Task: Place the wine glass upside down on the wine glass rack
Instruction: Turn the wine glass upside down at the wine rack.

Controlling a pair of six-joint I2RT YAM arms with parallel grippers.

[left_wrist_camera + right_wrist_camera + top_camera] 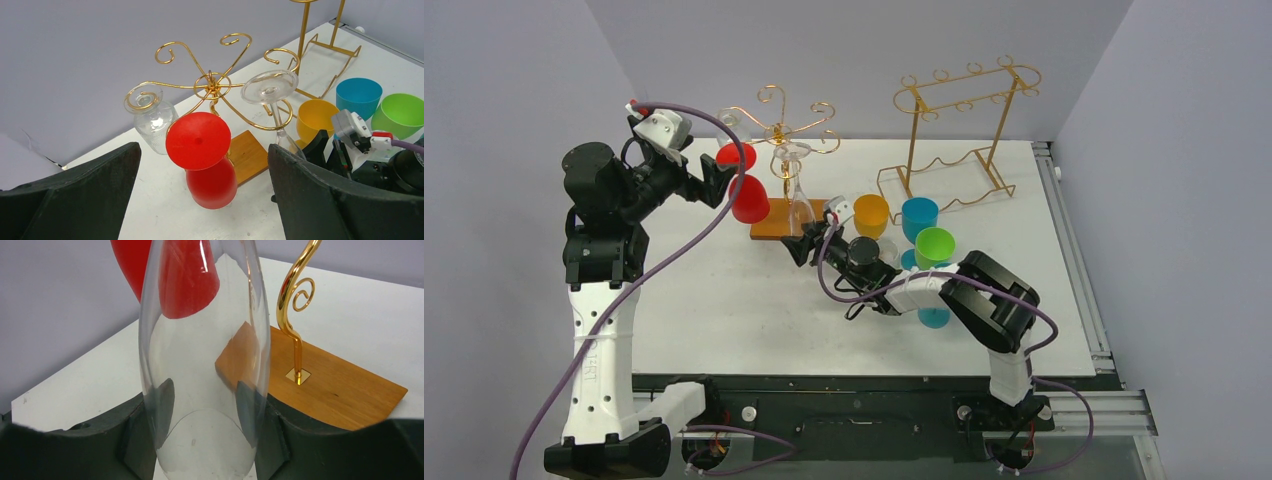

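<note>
1. The right gripper (202,415) is partly spread, both fingers pressing the bowl of the clear wine glass (200,380).
2. The glass is inverted, its foot among the curled arms of the gold wire tree-shaped rack (212,85).
3. The left gripper (204,165) gapes wide, holding nothing.

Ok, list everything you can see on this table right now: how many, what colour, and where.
wine glass rack: one, gold wire on a brown wooden base, rear centre
frame rack: one, gold, rear right
clear wine glass: one, foot up, beside the rack's stem
red wine glass: one, foot up, left of the base
patterned glass: one, clear, under a spiral arm, far left
orange cup, blue cup, green cup: one each, right of the base
second blue cup: one, partly under the right arm
table: one, white
left pincer: black, open, empty
right pincer: black, gripping the clear wine glass
</note>
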